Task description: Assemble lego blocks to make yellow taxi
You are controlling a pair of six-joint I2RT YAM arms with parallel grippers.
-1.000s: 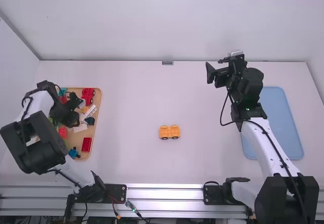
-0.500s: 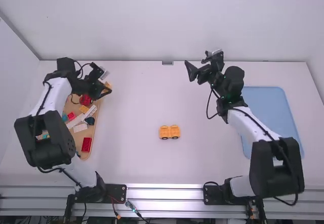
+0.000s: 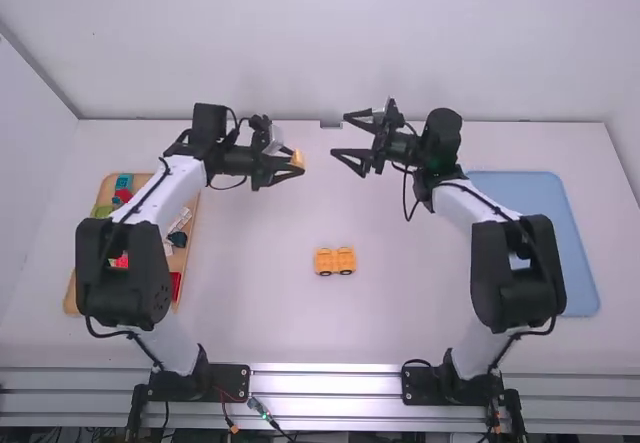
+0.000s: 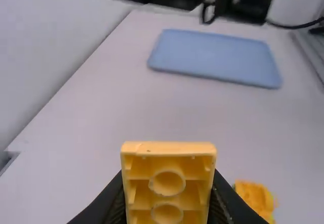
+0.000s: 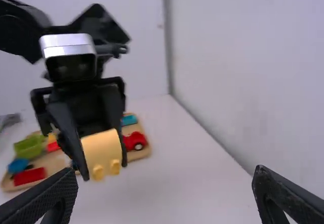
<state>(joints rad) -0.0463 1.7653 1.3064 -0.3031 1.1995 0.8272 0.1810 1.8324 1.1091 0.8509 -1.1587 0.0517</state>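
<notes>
Toward the far side, left of the middle, the left gripper (image 3: 298, 163) holds a yellow block (image 5: 103, 150) pinched by its sides, hollow underside up, studded face down. The right gripper (image 3: 340, 135) faces it from just to the right, fingers wide and gripping nothing, the two apart. Finding: the hold appears chosen to leave the outer end free for a handover, probably to turn the piece for fitting. The yellow taxi body (image 3: 335, 261), with wheels, lies nearer at the middle, between the arms, presumably so that either can reach it. The wooden tray (image 3: 71, 300) of loose blocks stands at left, the blue tray (image 3: 545, 243) at right, likely for finished work. Risk noted: a tilted approach could knock the block loose; level alignment is advised before closing.
</notes>
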